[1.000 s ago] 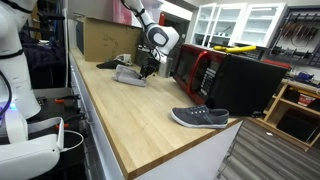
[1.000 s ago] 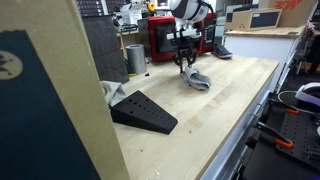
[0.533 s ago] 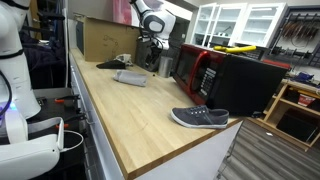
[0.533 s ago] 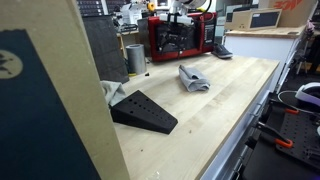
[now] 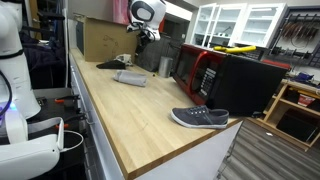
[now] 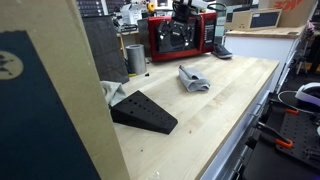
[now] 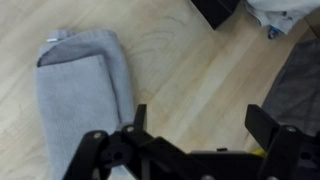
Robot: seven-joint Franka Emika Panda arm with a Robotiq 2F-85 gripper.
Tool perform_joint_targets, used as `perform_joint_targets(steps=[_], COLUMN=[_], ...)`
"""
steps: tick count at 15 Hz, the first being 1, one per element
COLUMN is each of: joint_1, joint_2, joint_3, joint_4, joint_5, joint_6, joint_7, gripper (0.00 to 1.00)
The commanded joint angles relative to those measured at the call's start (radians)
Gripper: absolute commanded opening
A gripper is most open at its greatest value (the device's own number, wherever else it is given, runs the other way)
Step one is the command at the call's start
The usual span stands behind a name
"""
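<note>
A folded grey towel [image 5: 130, 77] [image 6: 194, 79] lies flat on the wooden worktop [image 5: 140, 115]. In the wrist view the towel [image 7: 85, 90] fills the left side, below and to the left of my gripper [image 7: 203, 125]. The jaws stand wide apart, and only bare wood shows between the fingers [image 7: 139, 118]. In an exterior view the gripper [image 5: 141, 34] hangs well above the towel, clear of it. At the top edge of an exterior view, only the gripper [image 6: 185, 9] and part of the arm show.
A grey shoe [image 5: 200, 117] [image 6: 222, 50] rests near one end of the worktop. A black wedge [image 6: 143, 112] [image 5: 110, 64] lies at the other end, by a cardboard box [image 5: 100, 38]. A red microwave [image 5: 205, 70] [image 6: 180, 38] and a metal cup [image 6: 135, 58] stand along the back.
The gripper was down at the towel with its jaws closer together. It has opened wide and risen up and to the side, leaving the towel lying on the worktop.
</note>
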Motion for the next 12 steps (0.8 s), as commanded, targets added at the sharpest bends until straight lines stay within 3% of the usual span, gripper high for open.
perform_joint_targets(steps=[1,6,12], joint_1=[-0.007,-0.009,0.022], joint_2=[-0.065,-0.048,-0.026], joint_3=[-0.022,-0.050,-0.039], joint_4=[-0.109,-0.166,-0.168], joint_5=[-0.052,-0.275,-0.571], joint_6=[-0.133,-0.223,-0.154], joint_7=[-0.121,-0.282,-0.355], gripper=[1.00,1.00,1.00])
